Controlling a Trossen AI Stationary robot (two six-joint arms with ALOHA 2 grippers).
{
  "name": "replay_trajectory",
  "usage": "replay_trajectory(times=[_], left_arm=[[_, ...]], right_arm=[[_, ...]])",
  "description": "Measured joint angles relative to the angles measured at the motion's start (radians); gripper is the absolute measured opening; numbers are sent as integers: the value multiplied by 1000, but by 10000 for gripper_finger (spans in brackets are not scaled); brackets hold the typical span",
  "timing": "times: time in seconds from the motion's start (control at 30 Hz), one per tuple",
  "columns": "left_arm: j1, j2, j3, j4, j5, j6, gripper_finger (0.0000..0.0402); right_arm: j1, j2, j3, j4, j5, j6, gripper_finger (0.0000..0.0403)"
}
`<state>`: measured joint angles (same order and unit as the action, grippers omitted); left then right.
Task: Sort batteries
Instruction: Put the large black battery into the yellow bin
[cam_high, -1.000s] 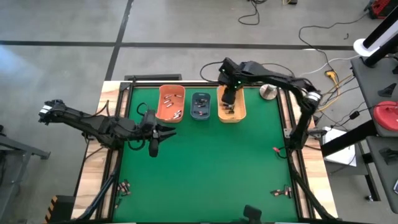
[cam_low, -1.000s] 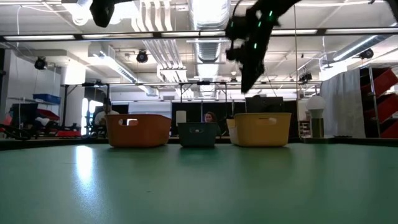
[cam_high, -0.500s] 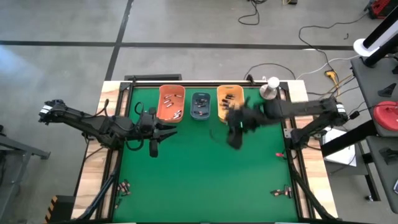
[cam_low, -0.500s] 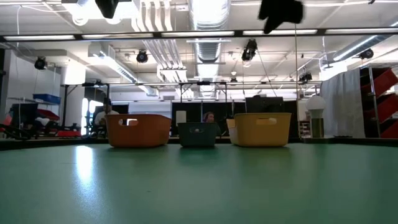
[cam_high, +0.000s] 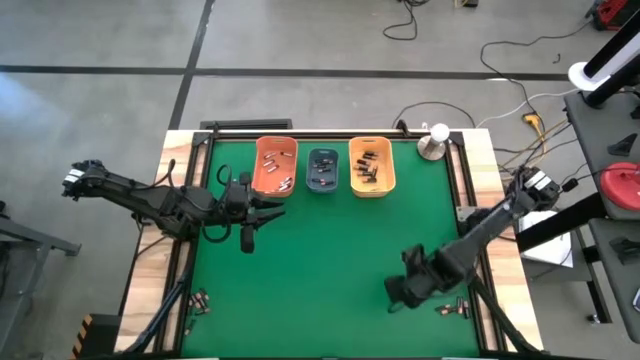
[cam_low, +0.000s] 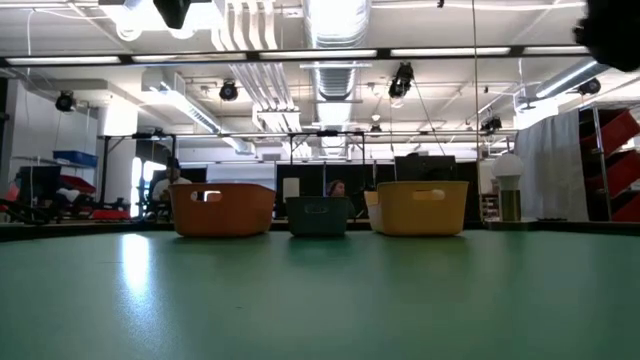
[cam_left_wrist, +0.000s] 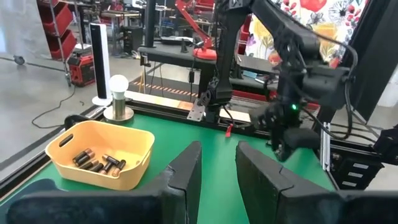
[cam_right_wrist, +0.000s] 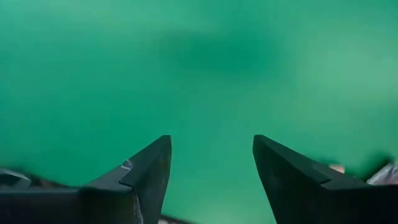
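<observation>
Fingers (cam_right_wrist: 146, 168) of right gripper (cam_right_wrist: 211, 171) spread, empty.

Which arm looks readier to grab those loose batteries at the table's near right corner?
The right. Its open tool sits close to those batteries, while the left tool waits far off beside the orange bin.

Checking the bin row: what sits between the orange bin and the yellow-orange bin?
The blue-grey bin, batteries inside, stands between the orange bin and yellow-orange bin; the high and low views show it.
</observation>
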<state>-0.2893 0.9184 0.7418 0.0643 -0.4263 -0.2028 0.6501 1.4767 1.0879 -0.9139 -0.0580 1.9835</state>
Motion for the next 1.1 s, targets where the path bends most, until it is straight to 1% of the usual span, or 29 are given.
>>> replay_trajectory(times=[0.03, 0.1, 0.2, 0.3, 0.37, 0.5, 0.6, 0.83, 0.97, 1.1], left_arm=[[0, 0, 0, 0, 0, 0, 80], [0, 0, 0, 0, 2, 0, 80], [0, 0, 0, 0, 11, 0, 80], [0, 0, 0, 0, 22, -2, 80], [0, 0, 0, -5, 27, -11, 80], [-3, 0, 0, -13, 28, -27, 80], [-5, 0, 0, -12, 29, -30, 80], [-5, 0, 0, -13, 28, -27, 80], [-5, 0, 0, -14, 28, -27, 80], [-5, 0, 0, -13, 27, -27, 80]], right_arm=[[23, 0, -25, 41, -12, -3, 226], [64, -1, -65, 66, -51, -84, 231], [115, 12, -107, 61, -159, -279, 235], [173, 30, -142, 55, -229, -480, 232], [213, 44, -158, 64, -258, -589, 227], [276, 73, -160, 64, -268, -753, 218], [307, 95, -159, 61, -266, -796, 213], [346, 171, -179, 62, -260, -782, 194], [346, 202, -177, 62, -267, -777, 176], [346, 201, -175, 75, -267, -781, 148]])
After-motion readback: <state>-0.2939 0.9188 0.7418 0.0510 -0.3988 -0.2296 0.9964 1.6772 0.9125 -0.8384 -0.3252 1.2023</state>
